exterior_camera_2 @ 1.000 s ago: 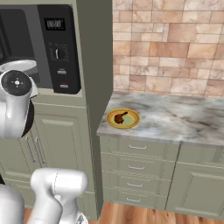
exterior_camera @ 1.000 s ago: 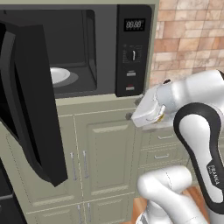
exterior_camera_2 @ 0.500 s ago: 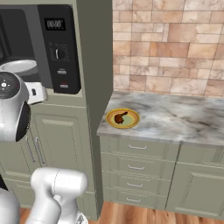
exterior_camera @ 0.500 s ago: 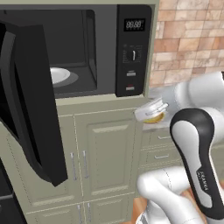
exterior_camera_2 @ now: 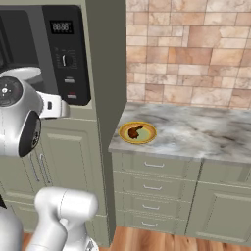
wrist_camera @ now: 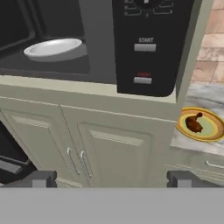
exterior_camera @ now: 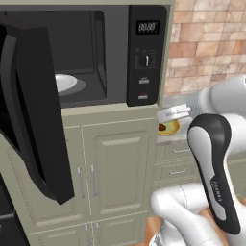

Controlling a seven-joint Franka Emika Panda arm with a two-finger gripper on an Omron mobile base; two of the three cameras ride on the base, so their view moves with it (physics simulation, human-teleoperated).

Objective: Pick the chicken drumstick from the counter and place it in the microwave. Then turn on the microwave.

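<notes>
Pincer point(wrist_camera: 111, 179) released, jaws spread wide, nothing between them; the two dark blocky fingertips point(wrist_camera: 38, 179) sit far apart at the bottom of the hand view. In the left base view the pincer point(exterior_camera: 174, 114) hangs in the air in front of the counter and plate, below and to the right of the microwave's control panel

Directly ahead of the pincer: beige cabinet doors point(wrist_camera: 100, 144), flat panels with raised frames and slim metal bar handles

Ahead and to the right, a little further off: drumstick point(wrist_camera: 193, 123) lying on a round yellow-green plate point(wrist_camera: 213, 131), well apart from the fingers. Drumstick is glossy reddish-brown, fat and rounded at one end, narrowing to a thin dark bone end. From the right base view the drumstick point(exterior_camera_2: 134, 131) sits about mid-plate, and the plate point(exterior_camera_2: 147, 138) rests near the left end of the counter point(exterior_camera_2: 196, 131), grey-white marbled stone over beige drawers with bar pulls

Above the pincer: microwave point(exterior_camera: 113, 57), black, boxy, built into the cabinet column. Its control panel point(wrist_camera: 148, 48) is smooth black with two small grey rectangular buttons, the upper one marked START. Door point(exterior_camera: 33, 115) hangs swung open to the left, a dark glossy slab. Inside, up and left of the pincer, a shallow white round turntable plate point(wrist_camera: 53, 46) on the dark cavity floor

Furthest back: brick-pattern tile wall point(exterior_camera_2: 191, 54), tan and pinkish, matte
</notes>
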